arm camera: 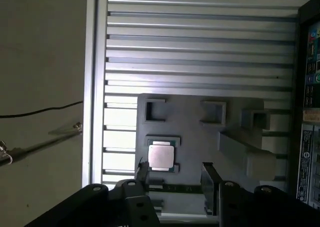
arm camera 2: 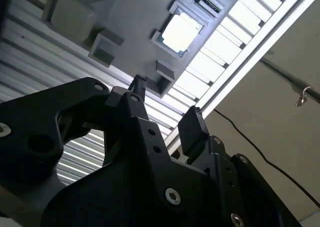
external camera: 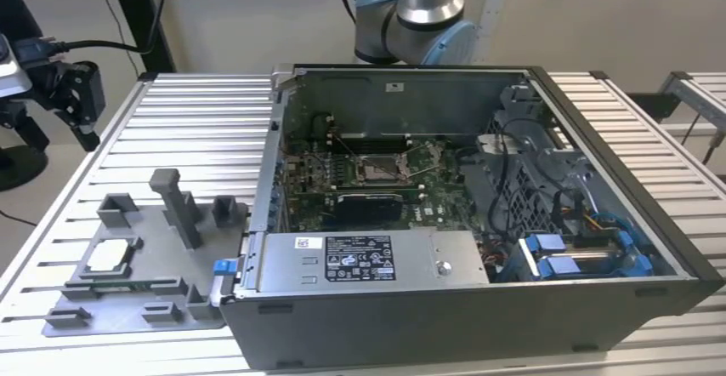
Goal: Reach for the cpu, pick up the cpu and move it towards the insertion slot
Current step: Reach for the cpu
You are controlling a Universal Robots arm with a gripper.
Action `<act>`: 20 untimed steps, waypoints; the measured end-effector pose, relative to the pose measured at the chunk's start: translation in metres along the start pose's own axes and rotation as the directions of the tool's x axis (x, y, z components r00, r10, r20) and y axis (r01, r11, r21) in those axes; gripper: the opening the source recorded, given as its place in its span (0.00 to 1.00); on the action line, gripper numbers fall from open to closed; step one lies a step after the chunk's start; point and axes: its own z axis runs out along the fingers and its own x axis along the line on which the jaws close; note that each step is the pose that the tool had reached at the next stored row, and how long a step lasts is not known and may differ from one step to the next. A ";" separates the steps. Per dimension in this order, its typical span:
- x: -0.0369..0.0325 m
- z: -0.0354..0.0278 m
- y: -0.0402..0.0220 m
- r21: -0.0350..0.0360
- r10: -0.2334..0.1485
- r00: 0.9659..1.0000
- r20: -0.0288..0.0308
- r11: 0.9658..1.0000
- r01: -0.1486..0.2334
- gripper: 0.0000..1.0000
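Your pincer [arm camera: 175, 172] hovers open near the cpu [arm camera: 161, 155]; in the exterior view that cpu sits eight o'clock of the insertion slot [external camera: 380, 169].

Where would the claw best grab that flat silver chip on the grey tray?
By two opposite edges of the cpu, coming straight down from above. It lies flat, face up, in a shallow seat on the tray, so only its thin edges offer a hold. The open claw looks wide enough.

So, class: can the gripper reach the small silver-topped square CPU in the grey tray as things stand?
Probably yes: the silver-topped CPU lies uncovered in the grey tray, and the open gripper hangs above with nothing between them.
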 end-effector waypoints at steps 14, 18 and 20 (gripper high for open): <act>0.0002 0.0046 -0.0002 0.000 0.000 1.000 0.000 1.000 0.000 1.00; 0.0002 0.0078 -0.0003 0.000 0.000 1.000 0.000 1.000 0.000 1.00; 0.0002 0.0094 -0.0004 0.000 0.000 1.000 0.000 1.000 0.000 1.00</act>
